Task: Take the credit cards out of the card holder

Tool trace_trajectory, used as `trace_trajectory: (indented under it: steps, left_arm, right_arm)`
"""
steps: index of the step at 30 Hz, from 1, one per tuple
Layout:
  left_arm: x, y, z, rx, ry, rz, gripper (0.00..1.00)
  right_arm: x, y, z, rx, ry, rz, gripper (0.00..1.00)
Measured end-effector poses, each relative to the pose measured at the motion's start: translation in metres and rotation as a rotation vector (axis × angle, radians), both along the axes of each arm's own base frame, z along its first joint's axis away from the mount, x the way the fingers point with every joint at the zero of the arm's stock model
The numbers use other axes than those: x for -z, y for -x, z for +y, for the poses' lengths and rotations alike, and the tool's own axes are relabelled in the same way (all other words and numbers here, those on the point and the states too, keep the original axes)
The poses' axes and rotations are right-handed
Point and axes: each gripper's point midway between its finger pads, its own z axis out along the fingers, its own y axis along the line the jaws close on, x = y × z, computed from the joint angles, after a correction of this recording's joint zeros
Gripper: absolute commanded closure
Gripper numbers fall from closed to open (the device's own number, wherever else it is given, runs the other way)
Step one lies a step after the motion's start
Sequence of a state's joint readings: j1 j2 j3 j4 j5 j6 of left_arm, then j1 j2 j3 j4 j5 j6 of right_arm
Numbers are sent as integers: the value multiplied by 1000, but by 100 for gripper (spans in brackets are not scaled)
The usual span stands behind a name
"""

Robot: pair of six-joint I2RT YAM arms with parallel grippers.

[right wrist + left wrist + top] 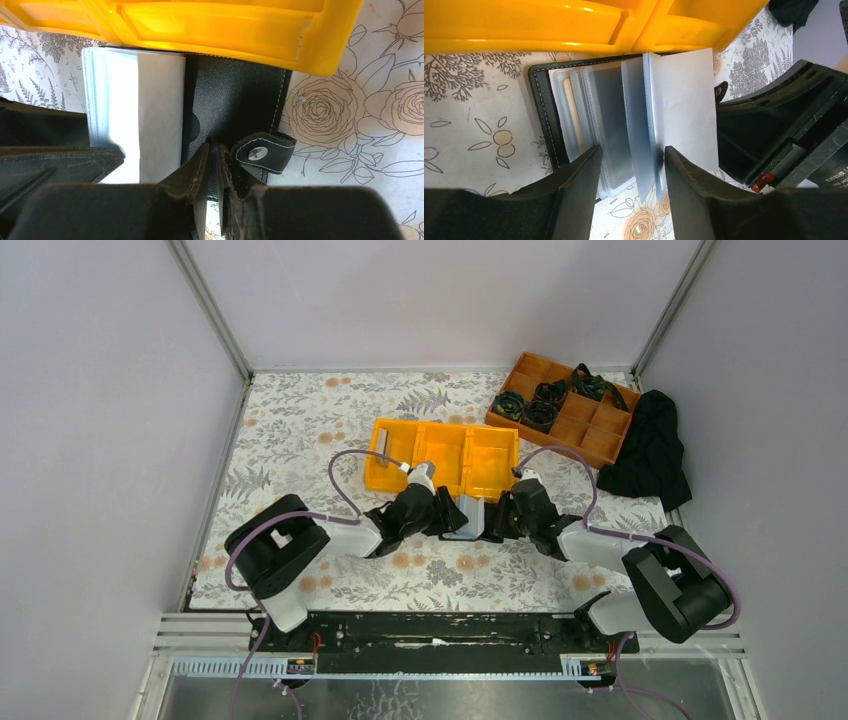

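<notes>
The black card holder (pixel 470 521) lies open on the floral table, against the near wall of the yellow bin (pixel 440 455). In the left wrist view its clear sleeves (pixel 639 115) fan out; a grey card (pixel 611 125) and a tan card (pixel 574 120) sit inside them. My left gripper (pixel 631 167) is open, its fingers either side of several sleeves' lower edges. My right gripper (pixel 213 157) is shut on the near edge of the holder's black cover (pixel 235 100), beside the snap strap (pixel 262 151). A pale grey card (pixel 383 440) leans in the bin's left compartment.
A brown compartment tray (pixel 565 405) with coiled black cables stands at the back right. A black cloth (pixel 650 450) lies beside it near the right wall. The yellow bin's wall is right behind the holder in both wrist views.
</notes>
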State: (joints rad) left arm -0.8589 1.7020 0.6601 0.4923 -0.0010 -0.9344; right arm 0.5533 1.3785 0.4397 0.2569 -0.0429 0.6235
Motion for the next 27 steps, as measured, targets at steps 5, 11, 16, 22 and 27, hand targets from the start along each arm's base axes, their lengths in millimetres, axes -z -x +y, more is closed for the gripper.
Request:
trace_trajectory:
  steps: [5,11,16,22,27]
  left_arm:
    - [3,-4,-1,-3,-5,5,59]
    - [7,-5,1,0,-5,17,72]
    - [-3,-6,-8,15,37,18,79]
    - [-68,4,-67,182,294,-38,100]
    - [-70,11,-74,230,330,-17,100]
  right_arm:
    - [1,-1,-1,2,-2,-4,82]
    - [2,-1,-1,3,0,-5,82]
    - [3,-6,-7,22,24,-24,82]
    - [0,-7,1,1,-8,-36,82]
    - [0,-6,1,6,-22,-33,82]
